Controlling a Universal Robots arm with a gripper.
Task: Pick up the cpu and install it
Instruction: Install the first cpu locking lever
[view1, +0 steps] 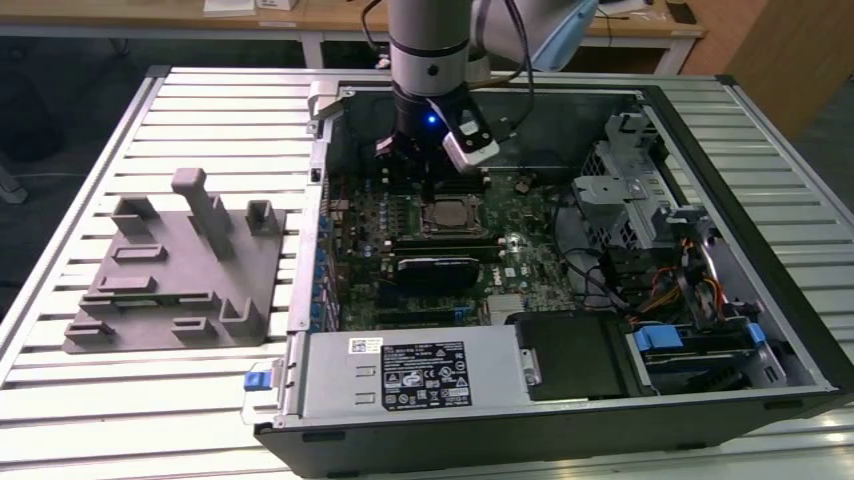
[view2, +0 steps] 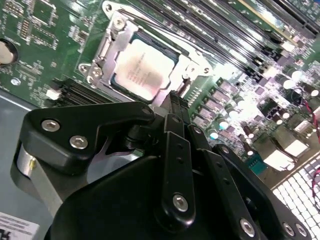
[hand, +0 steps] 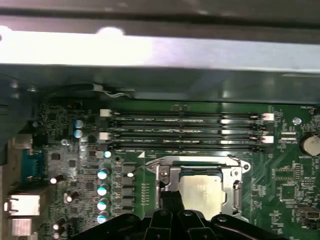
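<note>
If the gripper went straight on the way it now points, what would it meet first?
The gripper would probably meet the metal socket frame beside the cpu, though depth is unclear.

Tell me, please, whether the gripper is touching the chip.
Cannot tell. In both wrist views the gripper ends right by the chip's edge, but neither shows contact or a gap plainly.

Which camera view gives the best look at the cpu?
The second wrist view: the cpu lies in its socket, large, with nearly all its silver top showing. The first wrist view shows it smaller, the pincer at one edge. The exterior view shows it as a small square on the motherboard.
</note>
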